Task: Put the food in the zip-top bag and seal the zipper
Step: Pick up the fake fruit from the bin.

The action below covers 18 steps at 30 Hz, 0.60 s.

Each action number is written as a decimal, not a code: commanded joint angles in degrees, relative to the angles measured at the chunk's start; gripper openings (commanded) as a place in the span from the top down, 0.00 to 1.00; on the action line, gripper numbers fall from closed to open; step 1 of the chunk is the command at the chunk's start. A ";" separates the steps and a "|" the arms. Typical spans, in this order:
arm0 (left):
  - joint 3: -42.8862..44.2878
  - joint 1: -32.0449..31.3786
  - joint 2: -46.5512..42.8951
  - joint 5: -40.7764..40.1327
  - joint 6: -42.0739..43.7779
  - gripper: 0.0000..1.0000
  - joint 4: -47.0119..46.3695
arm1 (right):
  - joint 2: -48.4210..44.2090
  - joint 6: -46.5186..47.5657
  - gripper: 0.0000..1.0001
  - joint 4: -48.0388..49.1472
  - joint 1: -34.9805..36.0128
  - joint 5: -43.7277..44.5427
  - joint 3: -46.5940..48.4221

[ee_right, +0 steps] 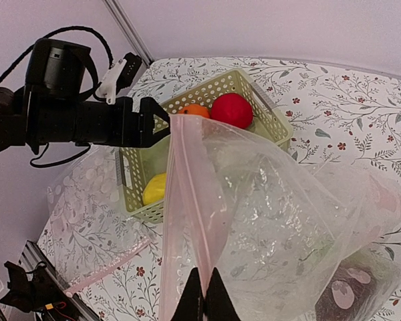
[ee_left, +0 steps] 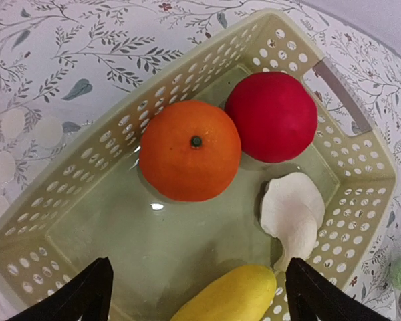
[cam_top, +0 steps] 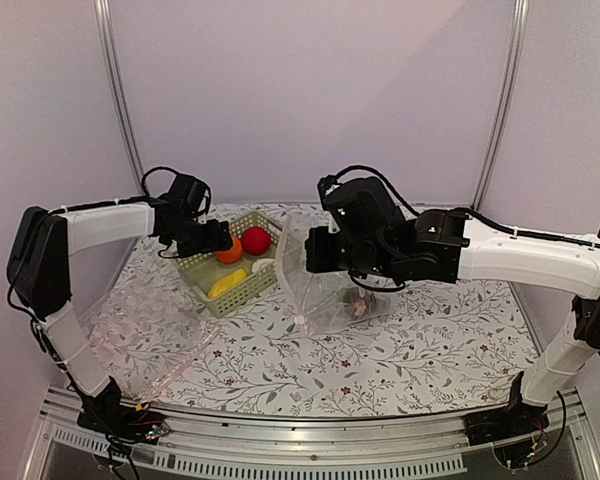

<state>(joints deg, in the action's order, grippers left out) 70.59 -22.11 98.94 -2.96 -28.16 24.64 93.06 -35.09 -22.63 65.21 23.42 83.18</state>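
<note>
A light green basket (ee_left: 87,167) holds the orange (ee_left: 189,150), the red ball (ee_left: 274,117), a white mushroom-shaped piece (ee_left: 291,210) and the yellow piece (ee_left: 230,297). My left gripper (ee_left: 197,271) is open and empty well above the basket floor, with the yellow piece below its fingers. It also shows in the top view (cam_top: 218,238). My right gripper (ee_right: 204,294) is shut on the pale pink zipper strip (ee_right: 190,200) and holds the clear zip-top bag (ee_right: 287,221) up beside the basket. A dark maroon piece (ee_right: 347,294) lies inside the bag.
A second clear bag (cam_top: 140,320) with a pink strip (ee_right: 107,267) lies flat on the floral tablecloth left of the basket. The basket (cam_top: 235,270) stands at the back left. Booth walls and metal posts close in the back.
</note>
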 commanded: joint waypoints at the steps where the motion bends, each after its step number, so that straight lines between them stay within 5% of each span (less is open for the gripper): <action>1: 5.11 0.81 5.91 -4.57 -1.36 0.10 -0.31 | -0.57 -0.24 1.00 0.78 -0.05 0.31 -0.12; 18: 14.88 0.87 18.66 -6.49 0.57 0.10 -0.27 | -1.67 0.02 1.00 0.90 0.00 1.41 -0.61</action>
<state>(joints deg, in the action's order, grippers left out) 84.16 -21.82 115.81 -7.64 -28.86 24.32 93.03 -35.09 -22.41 65.21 23.57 83.15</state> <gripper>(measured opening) 0.900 0.006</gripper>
